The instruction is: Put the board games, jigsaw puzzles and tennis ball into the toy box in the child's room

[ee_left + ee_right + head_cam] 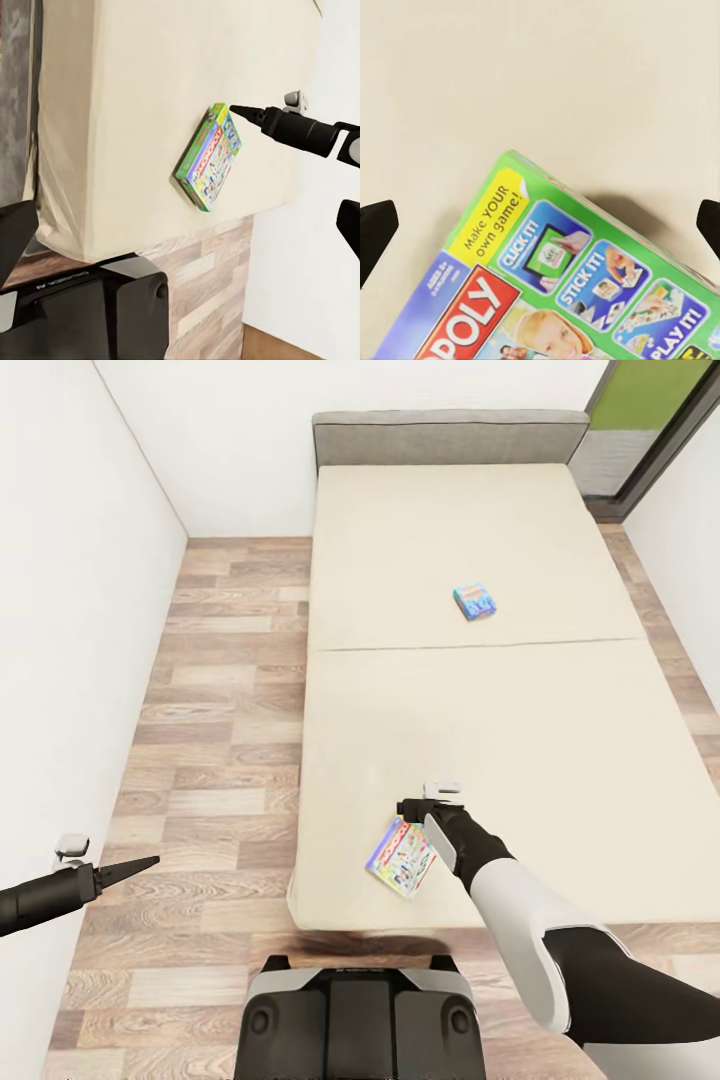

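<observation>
Two board games lie on the bed point(560, 760). The larger one point(402, 857), with green edges, sits near the mattress's front edge. The small blue one point(474, 601) lies farther back, towards the headboard. My right gripper point(408, 810) hovers at the far edge of the larger game point(585, 300), open, its fingertips point(375, 229) spread wide to either side of the box's corner. From the left wrist view the same game point(210, 156) shows with the right gripper point(235, 111) pointing at its edge. My left gripper point(148, 861) hangs open over the floor, holding nothing.
A white wall point(60, 660) runs close along the left. A strip of wood-plank floor point(220, 740) lies between it and the bed. The grey headboard point(450, 435) stands at the far end. My base point(355, 1020) is against the bed's foot.
</observation>
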Controlling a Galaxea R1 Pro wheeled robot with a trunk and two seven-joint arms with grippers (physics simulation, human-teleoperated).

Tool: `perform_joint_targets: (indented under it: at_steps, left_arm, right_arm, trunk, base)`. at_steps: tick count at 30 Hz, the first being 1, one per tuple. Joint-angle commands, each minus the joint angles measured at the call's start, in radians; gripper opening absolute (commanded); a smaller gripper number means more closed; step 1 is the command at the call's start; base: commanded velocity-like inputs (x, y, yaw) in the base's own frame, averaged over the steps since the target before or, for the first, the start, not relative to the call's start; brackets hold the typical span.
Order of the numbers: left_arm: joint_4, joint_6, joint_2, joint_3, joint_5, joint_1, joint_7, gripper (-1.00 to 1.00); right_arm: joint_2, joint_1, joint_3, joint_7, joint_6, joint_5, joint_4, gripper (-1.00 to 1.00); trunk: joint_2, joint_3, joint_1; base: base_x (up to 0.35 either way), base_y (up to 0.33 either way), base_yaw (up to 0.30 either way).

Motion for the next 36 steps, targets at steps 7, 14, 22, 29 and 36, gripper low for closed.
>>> perform_joint_targets:
  at_steps: [7, 14, 22, 29, 36]
  left_arm:
    - [0.000, 0.011, 0.001, 0.000, 0.000, 0.000, -0.004, 1.00]
    - [0.000, 0.011, 0.000, 0.000, 0.000, 0.000, -0.004, 1.00]
    - [0.000, 0.011, -0.001, 0.000, 0.000, 0.000, -0.004, 1.00]
    - [0.000, 0.011, -0.001, 0.000, 0.000, 0.000, -0.004, 1.00]
    - [0.000, 0.011, -0.001, 0.000, 0.000, 0.000, -0.004, 1.00]
  right_arm:
    - [0.001, 0.000, 0.000, -0.005, 0.005, -0.005, -0.002, 1.00]
    - [0.001, 0.000, 0.000, -0.005, 0.005, -0.005, -0.003, 1.00]
    - [-0.001, 0.000, 0.000, -0.005, 0.005, -0.005, -0.003, 1.00]
    - [-0.002, 0.001, 0.001, -0.005, -0.005, -0.005, -0.003, 1.00]
    - [0.001, 0.001, 0.002, -0.005, -0.006, -0.005, -0.003, 1.00]
  trunk:
    - [-0.002, -0.013, 0.001]
    - [-0.002, -0.024, 0.001]
    - [-0.002, -0.037, 0.001]
    - [-0.002, -0.047, 0.001]
    - [-0.002, -0.049, 0.001]
  base:
    - [0.005, 0.009, 0.000]
    - [0.000, 0.001, 0.000]
    - [0.000, 0.000, 0.000]
    - [0.000, 0.000, 0.000]
    - [0.000, 0.000, 0.000]
